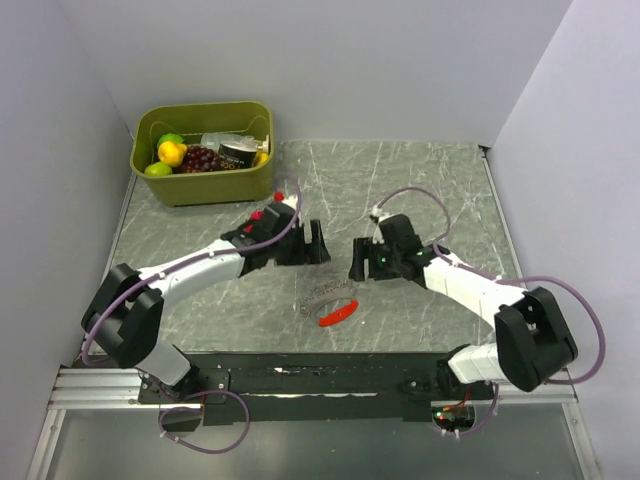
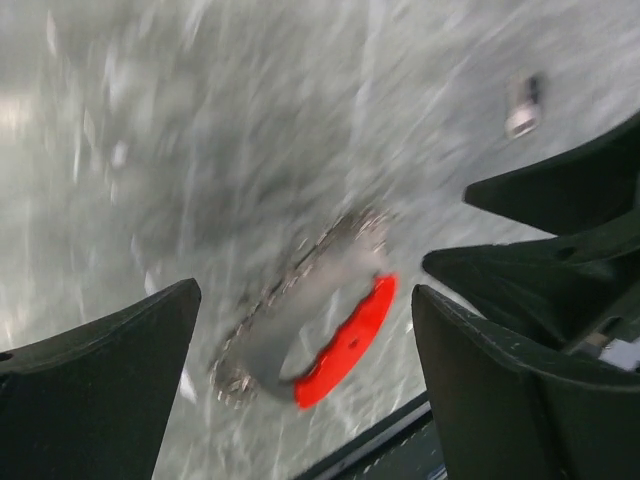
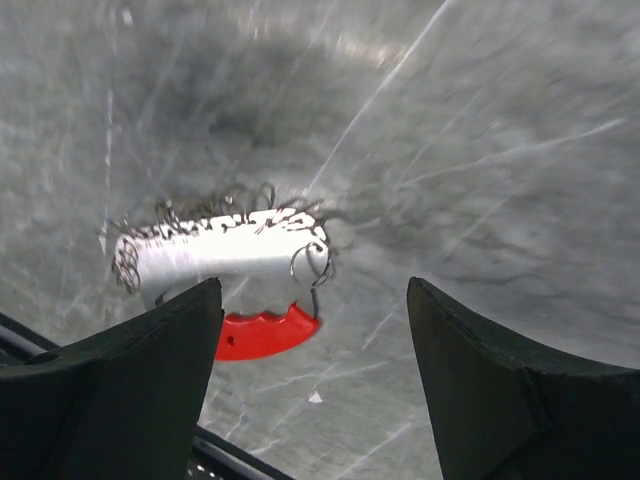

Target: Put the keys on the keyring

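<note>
Both my grippers, left (image 1: 316, 245) and right (image 1: 360, 262), hang spread wide and empty over the grey marbled table (image 1: 420, 190). I see the keyring (image 1: 328, 303) lying lower centre, just below them. White walls (image 1: 380, 60) surround; green bin (image 1: 215, 185) upper left.

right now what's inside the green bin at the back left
A yellow fruit, green fruit, dark grapes, a dark round tin and clear wrapping show in the green bin. Its floor and anything beneath them are covered.
</note>
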`<state>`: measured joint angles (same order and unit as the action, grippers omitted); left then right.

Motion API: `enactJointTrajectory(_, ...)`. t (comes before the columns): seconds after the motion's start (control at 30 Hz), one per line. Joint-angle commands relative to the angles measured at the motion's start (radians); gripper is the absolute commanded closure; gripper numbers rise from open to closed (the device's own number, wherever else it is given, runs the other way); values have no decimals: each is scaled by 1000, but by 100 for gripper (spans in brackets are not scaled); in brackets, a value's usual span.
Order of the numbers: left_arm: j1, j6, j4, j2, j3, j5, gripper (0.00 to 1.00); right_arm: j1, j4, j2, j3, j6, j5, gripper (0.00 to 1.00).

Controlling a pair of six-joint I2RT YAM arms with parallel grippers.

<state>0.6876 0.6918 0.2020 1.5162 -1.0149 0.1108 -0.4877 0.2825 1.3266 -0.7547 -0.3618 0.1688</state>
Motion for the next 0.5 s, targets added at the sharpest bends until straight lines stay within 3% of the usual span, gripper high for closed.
enactJointTrajectory(0.0,47,130,106,1,73,-97,9,-57,-9,49,15,-40,20,23)
enactJointTrajectory(0.13,69,184,129,13,136,-94,17,-81,-26,114,31,-52,23,28)
enactJointTrajectory(0.23,79,219,74,19,196,-37,22,-92,-55,146,35,-65,44,38)
enactJointTrajectory(0.3,87,245,41,16,240,10,32,-97,-66,160,38,-72,46,42)
enactJointTrajectory(0.47,115,290,15,45,277,13,34,-100,-84,191,48,-104,40,50)
